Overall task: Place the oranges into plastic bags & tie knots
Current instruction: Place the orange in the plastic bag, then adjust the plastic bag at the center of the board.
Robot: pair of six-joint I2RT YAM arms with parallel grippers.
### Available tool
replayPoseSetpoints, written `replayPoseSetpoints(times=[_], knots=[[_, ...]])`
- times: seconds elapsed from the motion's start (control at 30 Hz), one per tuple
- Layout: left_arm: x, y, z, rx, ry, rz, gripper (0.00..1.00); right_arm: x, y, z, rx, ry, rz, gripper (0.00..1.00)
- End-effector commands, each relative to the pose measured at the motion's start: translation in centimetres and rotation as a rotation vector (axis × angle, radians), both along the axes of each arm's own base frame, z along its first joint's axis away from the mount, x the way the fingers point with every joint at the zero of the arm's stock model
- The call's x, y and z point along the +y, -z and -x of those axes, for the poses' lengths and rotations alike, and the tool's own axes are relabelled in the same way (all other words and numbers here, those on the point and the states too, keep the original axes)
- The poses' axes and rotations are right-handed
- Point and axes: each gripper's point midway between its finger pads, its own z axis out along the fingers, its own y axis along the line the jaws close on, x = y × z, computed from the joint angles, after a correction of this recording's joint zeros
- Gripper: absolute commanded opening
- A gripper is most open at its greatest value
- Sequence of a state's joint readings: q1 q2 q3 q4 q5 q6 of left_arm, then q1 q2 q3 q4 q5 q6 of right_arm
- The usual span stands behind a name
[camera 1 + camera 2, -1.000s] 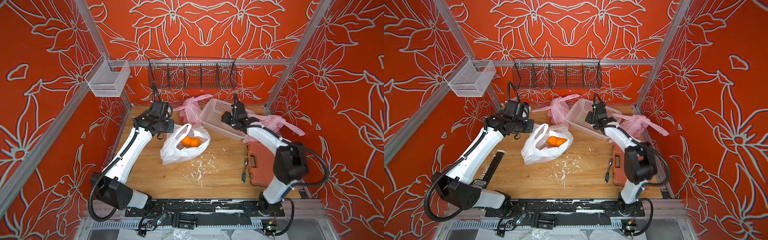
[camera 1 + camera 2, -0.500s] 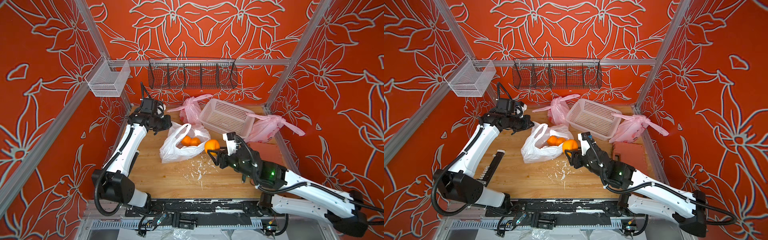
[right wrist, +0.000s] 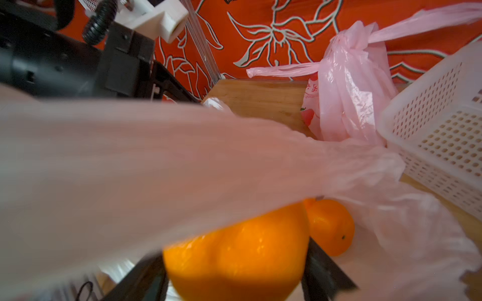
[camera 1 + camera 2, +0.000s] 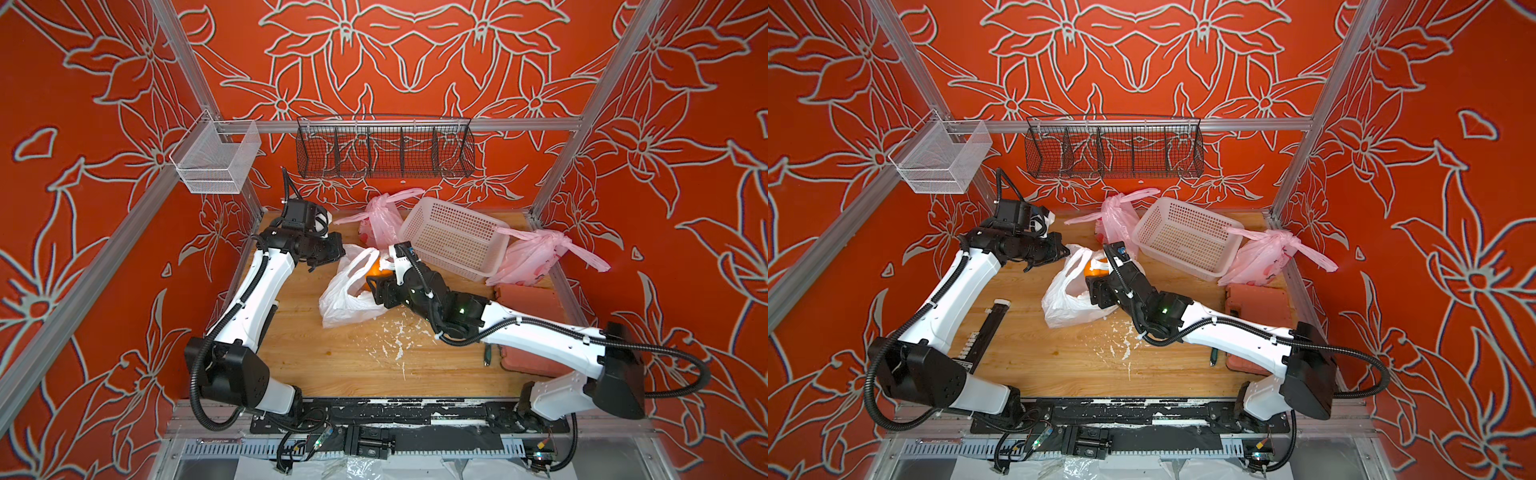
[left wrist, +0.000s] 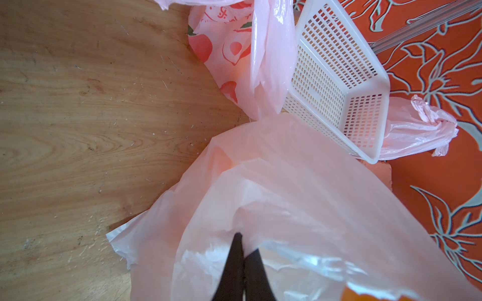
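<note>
Centre-left, the left hand (image 5: 246,245) is clamped on the rim of the thin white plastic bag (image 4: 345,301). Inside it, the right hand (image 3: 233,250) has spread fingers (image 3: 322,268) flanking one round orange mandarin (image 3: 242,263), beside a second mandarin (image 3: 330,226); I cannot tell if they grip.

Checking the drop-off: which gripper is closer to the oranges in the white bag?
Right. The right gripper is inside the white bag's mouth with one orange between its fingers. The left gripper is outside, shut on the bag's edge, away from that orange.

Bright, even light, wrist foregrounds blurred
</note>
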State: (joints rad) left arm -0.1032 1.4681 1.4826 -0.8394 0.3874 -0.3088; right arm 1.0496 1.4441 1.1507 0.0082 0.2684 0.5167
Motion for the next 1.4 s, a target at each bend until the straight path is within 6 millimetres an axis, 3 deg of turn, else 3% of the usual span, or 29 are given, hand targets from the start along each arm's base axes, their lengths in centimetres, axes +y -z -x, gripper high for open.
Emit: replayPoseSetpoints(times=[0.0,0.1,0.2,0.3,0.43,0.6,0.77,0.83,0.9,0.93,1.0,1.13,1.2,1.37], knots=[[0.3,-0.6,-0.1,-0.019,-0.009,0.013,0.00,1.1,-3.1,2.9,-0.086,-0.156,-0.046,0.85],[0.3,-0.6,0.0,-0.016,-0.002,0.018,0.00,0.0,-3.5,6.5,-0.128,-0.284,-0.004,0.89],[0.3,-0.5,0.1,-0.016,0.001,0.019,0.00,-2.9,-4.0,8.2,-0.178,-0.314,0.016,0.91],[0.3,-0.3,0.2,-0.012,-0.002,0.016,0.00,-6.1,-4.1,8.6,-0.238,-0.290,0.105,0.94],[0.3,-0.2,0.3,-0.009,-0.001,0.018,0.00,-7.6,-4.1,8.5,-0.360,-0.324,0.241,0.98],[0.3,-0.4,0.5,-0.011,0.000,0.018,0.00,-6.8,-6.0,5.2,-0.374,-0.387,0.219,0.98],[0.3,-0.2,0.6,-0.008,0.001,0.019,0.00,-3.9,-7.3,2.8,-0.403,-0.440,0.197,0.96],[0.2,-0.5,0.7,-0.015,0.005,0.023,0.00,-2.9,-7.9,1.8,-0.417,-0.434,0.182,0.90],[0.4,-1.2,0.8,-0.035,0.002,0.021,0.01,-2.4,-8.6,0.7,-0.416,-0.396,0.163,0.72],[0.5,-1.9,1.1,-0.056,-0.005,0.016,0.09,-2.4,-9.0,0.3,-0.417,-0.381,0.146,0.61],[1.5,-4.5,2.0,-0.151,-0.040,-0.009,0.41,-2.7,-9.7,-0.6,-0.402,-0.325,0.114,0.36],[2.7,-9.2,5.5,-0.426,-0.077,-0.026,0.96,-3.8,-10.3,-2.3,-0.324,-0.210,0.080,0.11],[1.6,-10.9,8.2,-0.570,0.014,-0.010,0.97,-4.3,-9.9,-3.0,-0.247,-0.151,0.089,0.06],[-1.3,-11.6,13.0,-0.857,0.216,0.001,0.97,-4.9,-9.5,-3.1,-0.166,-0.116,0.086,0.03]])
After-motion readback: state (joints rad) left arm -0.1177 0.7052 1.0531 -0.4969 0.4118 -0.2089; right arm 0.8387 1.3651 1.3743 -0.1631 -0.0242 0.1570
